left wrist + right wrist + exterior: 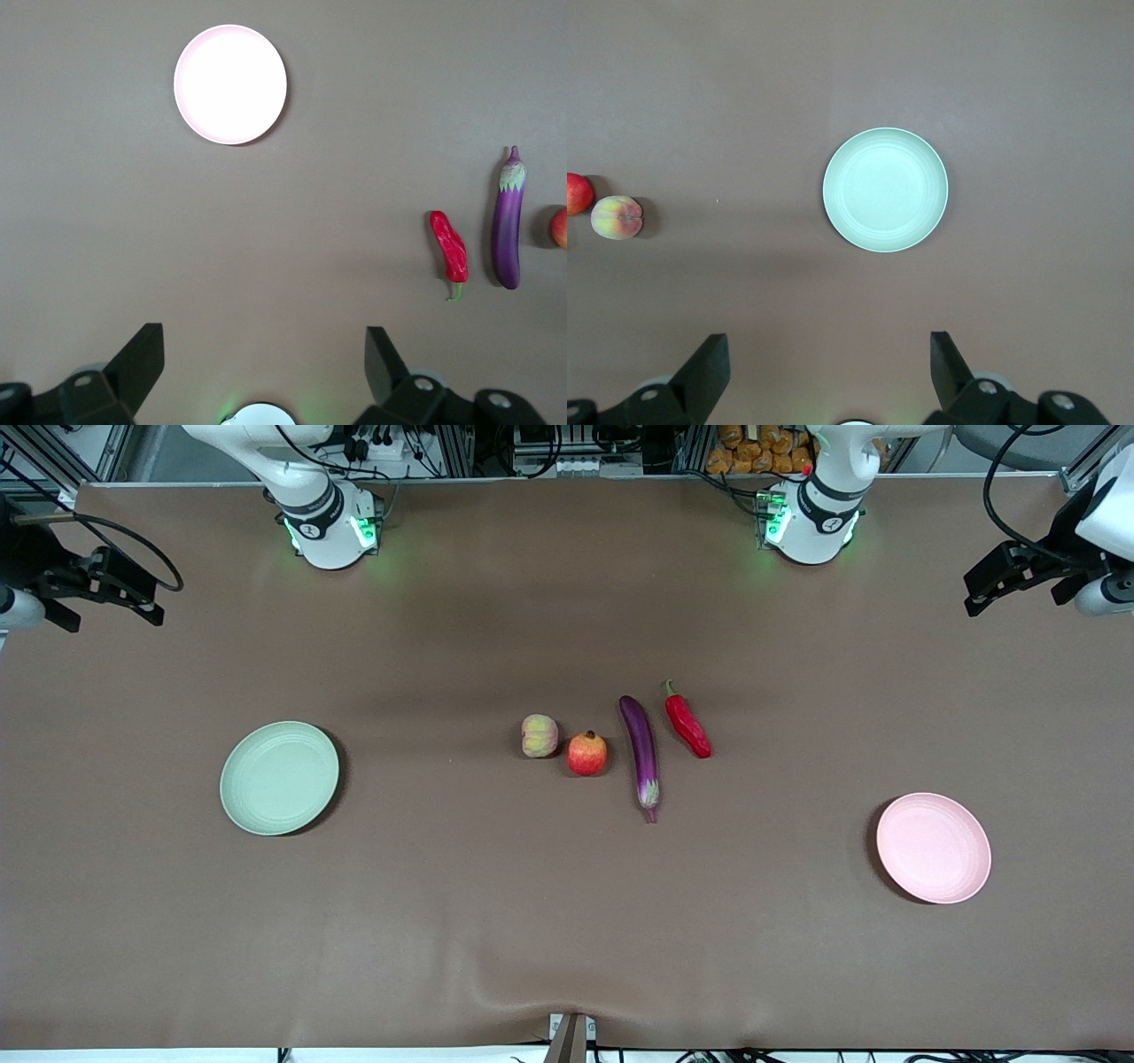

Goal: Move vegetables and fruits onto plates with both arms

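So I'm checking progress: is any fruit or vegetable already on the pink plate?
No, the pink plate holds nothing; the peach, pomegranate, eggplant and chili pepper lie mid-table.

Glossy eggplant (641,753) and chili pepper (688,726) (plastic-looking) lie on a matt brown table cover (532,921).

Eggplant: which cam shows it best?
Front view: the whole eggplant lies unobstructed between the pomegranate and the chili pepper, pale stem end toward the camera. The left wrist view also shows it whole, but near the frame edge. The right wrist view misses it entirely.
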{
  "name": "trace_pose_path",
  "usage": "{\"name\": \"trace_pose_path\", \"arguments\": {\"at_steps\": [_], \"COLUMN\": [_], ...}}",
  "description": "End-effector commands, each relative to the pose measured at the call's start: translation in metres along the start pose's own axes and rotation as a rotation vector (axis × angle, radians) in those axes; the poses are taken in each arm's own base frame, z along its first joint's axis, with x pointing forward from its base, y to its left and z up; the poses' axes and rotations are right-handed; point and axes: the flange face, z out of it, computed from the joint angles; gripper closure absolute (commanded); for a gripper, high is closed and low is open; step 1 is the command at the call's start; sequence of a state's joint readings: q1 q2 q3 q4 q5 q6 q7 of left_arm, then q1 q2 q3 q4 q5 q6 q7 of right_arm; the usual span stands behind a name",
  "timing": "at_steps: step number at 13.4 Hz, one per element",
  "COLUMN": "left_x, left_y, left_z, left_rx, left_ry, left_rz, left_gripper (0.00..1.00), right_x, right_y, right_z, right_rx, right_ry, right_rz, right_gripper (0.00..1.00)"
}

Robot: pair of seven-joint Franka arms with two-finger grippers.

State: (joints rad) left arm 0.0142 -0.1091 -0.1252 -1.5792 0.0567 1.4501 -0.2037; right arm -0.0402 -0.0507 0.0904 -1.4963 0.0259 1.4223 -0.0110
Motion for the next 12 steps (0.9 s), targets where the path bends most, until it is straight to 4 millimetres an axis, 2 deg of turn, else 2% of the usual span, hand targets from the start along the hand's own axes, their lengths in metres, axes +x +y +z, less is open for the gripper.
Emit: {"name": "trace_pose_path", "arguments": {"at_steps": [1,12], "left_x": [-0.0004,-0.0010], "left_y": [-0.0007,0.0045], "left_z": [-0.0053,0.0006], "left_rx": [-0.014,-0.032], "left_ry": [-0.011,-0.027], "left_rz": [-0.012,0.010], "left_gripper": [0.00,0.00], "right_x": [-0.0018,-0.0018], "right_y": [0.0004,0.0054], "right_z": [-0.0033,-0.0026], "right_rx": [0.018,0.003], "right_ry": [-0.004,-0.006], "right_rz": [-0.002,0.007], "right_gripper": [0.00,0.00]}}
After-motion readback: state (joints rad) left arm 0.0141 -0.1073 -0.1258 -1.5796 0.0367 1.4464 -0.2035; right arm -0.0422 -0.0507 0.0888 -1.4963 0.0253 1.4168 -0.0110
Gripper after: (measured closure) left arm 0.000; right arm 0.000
